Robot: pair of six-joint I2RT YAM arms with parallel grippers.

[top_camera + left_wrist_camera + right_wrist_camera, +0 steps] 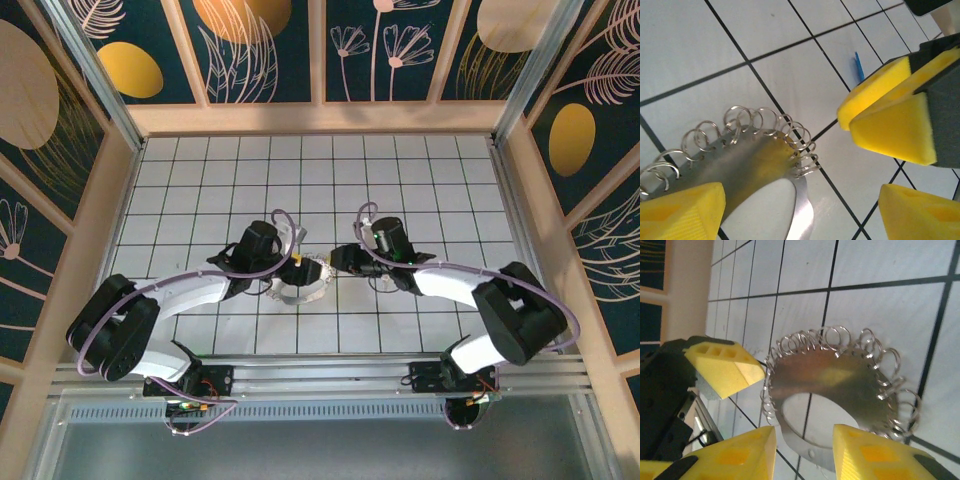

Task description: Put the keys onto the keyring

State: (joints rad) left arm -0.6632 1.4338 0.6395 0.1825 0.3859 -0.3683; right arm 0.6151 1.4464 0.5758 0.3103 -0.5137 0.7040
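ring (pixel 835 375): flat on the tile (pixel 790 75), between your grippers
key (pixel 858 66): off the ring, just past right gripper (pixel 847 117), your nearer arm
left gripper (pixel 800 212): wide open, empty
right gripper: part open, empty

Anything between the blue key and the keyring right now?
Nothing visible. Bare tile lies between the key and the keyring's nearest rings; the right hand hangs just beside that path, not across it.

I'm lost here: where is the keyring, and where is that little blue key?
keyring (pixel 840 372): right wrist view, on its flat shiny band.
blue key (pixel 858 66): left wrist view, on the middle of its blue part.
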